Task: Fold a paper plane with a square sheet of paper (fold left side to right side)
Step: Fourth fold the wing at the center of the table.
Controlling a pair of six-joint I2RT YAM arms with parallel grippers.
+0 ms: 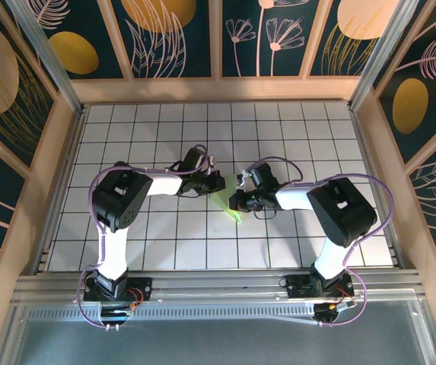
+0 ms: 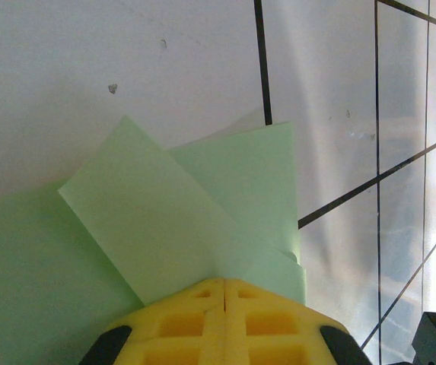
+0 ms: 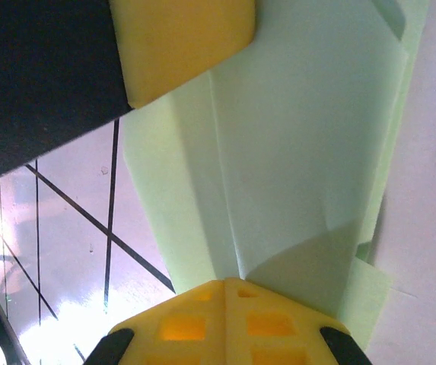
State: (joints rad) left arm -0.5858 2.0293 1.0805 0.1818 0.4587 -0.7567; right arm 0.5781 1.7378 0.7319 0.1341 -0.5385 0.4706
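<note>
The sheet of paper (image 1: 231,209) is pale green, partly folded, and lies on the white tiles at the table's centre between both arms. In the left wrist view the paper (image 2: 164,228) shows overlapping angled flaps. My left gripper (image 2: 224,283) is shut, its yellow tips set against the flaps' near edge. In the right wrist view the paper (image 3: 301,167) is a long creased strip. My right gripper (image 3: 225,283) is shut too, tips pressed to the crease. From above, the left gripper (image 1: 216,182) and right gripper (image 1: 237,201) almost meet over the paper, hiding parts of it.
A yellow finger (image 3: 179,38) of the left gripper and its black body sit over the paper's far end. The white grid-tiled table (image 1: 294,129) is boxed in by wooden-framed patterned walls (image 1: 50,152). A metal rail (image 1: 218,285) runs along the near edge.
</note>
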